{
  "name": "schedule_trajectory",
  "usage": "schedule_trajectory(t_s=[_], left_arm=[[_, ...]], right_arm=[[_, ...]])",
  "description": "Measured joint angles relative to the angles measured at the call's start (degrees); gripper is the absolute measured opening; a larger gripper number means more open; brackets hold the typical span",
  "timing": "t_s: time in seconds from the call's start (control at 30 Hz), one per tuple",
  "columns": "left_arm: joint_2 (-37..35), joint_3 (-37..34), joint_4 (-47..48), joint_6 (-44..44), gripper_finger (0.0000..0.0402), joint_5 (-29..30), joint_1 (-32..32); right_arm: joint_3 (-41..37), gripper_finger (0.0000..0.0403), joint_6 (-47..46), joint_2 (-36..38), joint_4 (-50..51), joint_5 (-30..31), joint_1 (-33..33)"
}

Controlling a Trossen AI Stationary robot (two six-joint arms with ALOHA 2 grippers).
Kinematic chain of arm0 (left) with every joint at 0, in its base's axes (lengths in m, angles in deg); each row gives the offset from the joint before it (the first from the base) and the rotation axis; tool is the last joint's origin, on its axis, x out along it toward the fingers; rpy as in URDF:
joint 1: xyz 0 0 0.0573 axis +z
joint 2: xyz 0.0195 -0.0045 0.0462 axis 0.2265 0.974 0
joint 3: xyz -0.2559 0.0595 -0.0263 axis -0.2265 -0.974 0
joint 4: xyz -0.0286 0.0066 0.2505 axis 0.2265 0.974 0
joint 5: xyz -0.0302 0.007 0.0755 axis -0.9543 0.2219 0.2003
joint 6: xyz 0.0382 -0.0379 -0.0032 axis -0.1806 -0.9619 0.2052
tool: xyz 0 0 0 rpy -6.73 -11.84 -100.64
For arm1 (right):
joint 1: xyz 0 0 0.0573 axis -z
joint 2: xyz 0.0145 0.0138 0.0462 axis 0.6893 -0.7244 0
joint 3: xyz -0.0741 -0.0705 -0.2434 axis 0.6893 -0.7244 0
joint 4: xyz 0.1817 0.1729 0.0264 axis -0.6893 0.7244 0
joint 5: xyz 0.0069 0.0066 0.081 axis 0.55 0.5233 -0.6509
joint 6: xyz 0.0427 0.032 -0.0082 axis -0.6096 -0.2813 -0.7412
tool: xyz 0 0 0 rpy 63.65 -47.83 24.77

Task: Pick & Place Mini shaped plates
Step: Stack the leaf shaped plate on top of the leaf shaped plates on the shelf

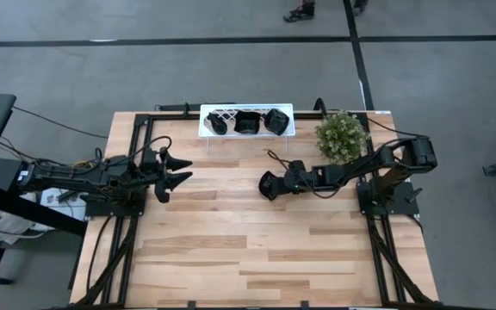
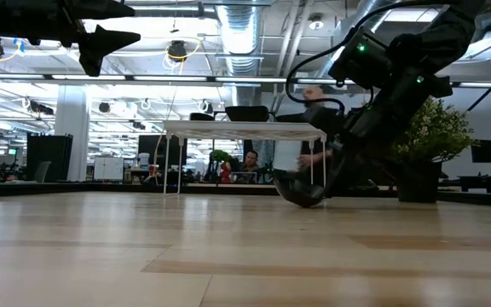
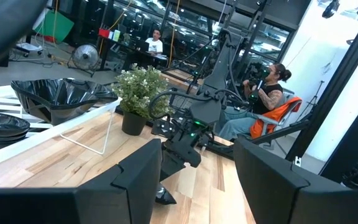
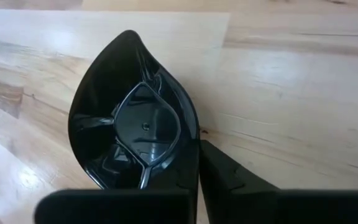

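Teardrop-shaped black mini plate (image 4: 132,121) is seen closest, pinched at its rim by the right gripper (image 4: 197,162), fingers clamped on its edge; it is held low at the wooden table (image 1: 274,250) near centre, point away from the wrist. Three more stacks of mini shaped plates (image 1: 246,121) are seated in the white lattice rack (image 1: 209,131) at 12 o'clock. A potted plant (image 1: 342,136) is noted at 2 o'clock. At 9 o'clock the left gripper (image 1: 176,170) is held raised, fingers spread apart, nothing between them.
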Motion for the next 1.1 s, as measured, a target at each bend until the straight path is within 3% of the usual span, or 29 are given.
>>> schedule_trajectory(t_s=[0.5, 0.77, 1.1], left_arm=[[0.0, 0.0, 0.0, 0.0, 0.0204, 0.0, 0.0], [0.0, 0.0, 0.0, 0.0, 0.0204, 0.0, 0.0], [0.0, 0.0, 0.0, 0.0, 0.0204, 0.0, 0.0]], right_arm=[[0.0, 0.0001, 2.4, 4.1, 0.3, -4.9, -0.5], [0.0, 0.0000, 4.9, 11.9, 4.6, -6.9, -0.5], [0.0, 0.0000, 17.5, 24.9, 2.7, -17.3, -0.3]])
